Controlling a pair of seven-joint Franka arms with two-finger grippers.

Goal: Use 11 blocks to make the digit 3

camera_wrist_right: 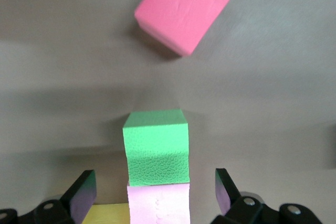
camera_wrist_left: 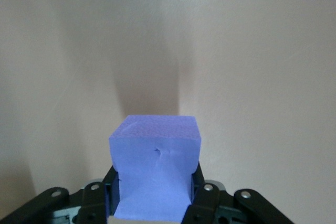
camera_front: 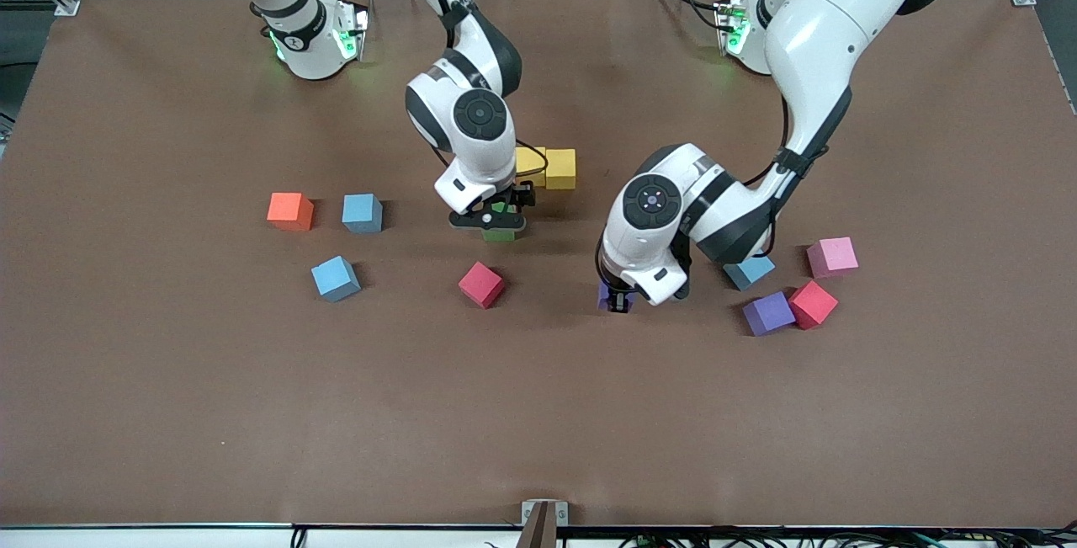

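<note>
My right gripper (camera_front: 496, 218) stands open over the green block (camera_front: 498, 233), one black finger (camera_wrist_right: 84, 192) on each side. Here the green block (camera_wrist_right: 156, 145) touches a pale pink block (camera_wrist_right: 157, 205), with a yellow corner (camera_wrist_right: 105, 214) beside that. Two yellow blocks (camera_front: 555, 167) sit side by side just farther from the camera. A red block (camera_front: 481, 284) lies nearer the camera than the green one. My left gripper (camera_front: 618, 300) is shut on a purple block (camera_wrist_left: 156, 150), held up over bare table. Loose blocks: two light blue (camera_front: 363, 213) (camera_front: 336, 278), pink (camera_front: 832, 257), red (camera_front: 813, 304), purple (camera_front: 768, 313).
An orange cube (camera_front: 290, 211) sits beside the light blue block toward the right arm's end. A further light blue block (camera_front: 749, 272) is half hidden under the left arm. The brown table (camera_front: 538, 430) shows a wide bare stretch nearer the camera.
</note>
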